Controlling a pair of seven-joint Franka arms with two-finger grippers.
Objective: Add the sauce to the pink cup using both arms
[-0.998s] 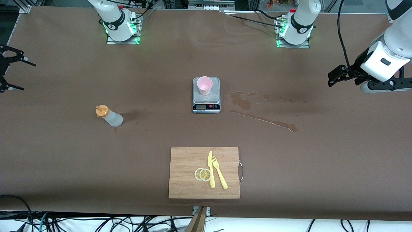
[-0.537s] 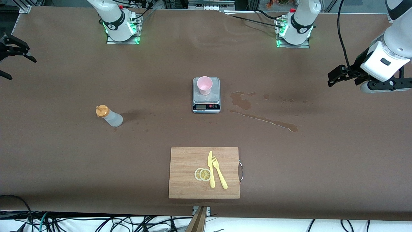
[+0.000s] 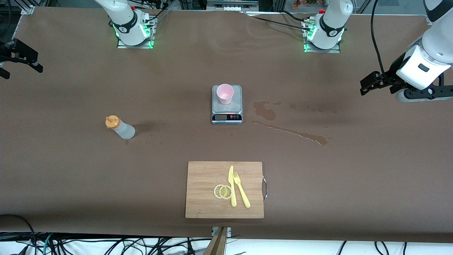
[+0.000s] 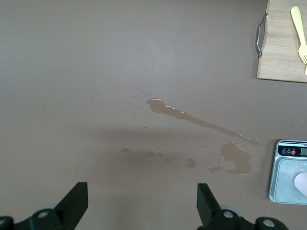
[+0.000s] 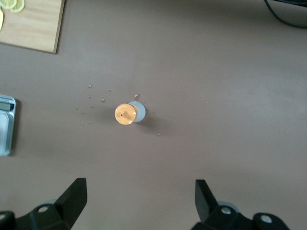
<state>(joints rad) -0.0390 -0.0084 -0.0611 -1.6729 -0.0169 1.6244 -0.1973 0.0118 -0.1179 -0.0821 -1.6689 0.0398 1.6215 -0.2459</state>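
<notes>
The sauce bottle (image 3: 120, 128), whitish with an orange cap, stands on the brown table toward the right arm's end. It also shows in the right wrist view (image 5: 128, 113), seen from above. The pink cup (image 3: 225, 93) stands upright on a silver scale (image 3: 227, 117) at the table's middle. The cup's edge shows in the left wrist view (image 4: 302, 184). My right gripper (image 3: 14, 58) is open and empty over the table's edge at the right arm's end (image 5: 139, 199). My left gripper (image 3: 366, 86) is open and empty over the left arm's end (image 4: 141, 203).
A wooden cutting board (image 3: 224, 189) with lemon slices (image 3: 223, 191), a yellow knife (image 3: 232, 186) and a fork (image 3: 241, 189) lies nearer the front camera than the scale. A wet spill streak (image 3: 290, 131) lies between the scale and the left arm's end.
My right gripper has moved toward the robots' side of the table, at the right arm's end. The left arm, bottle and cup have not moved.
</notes>
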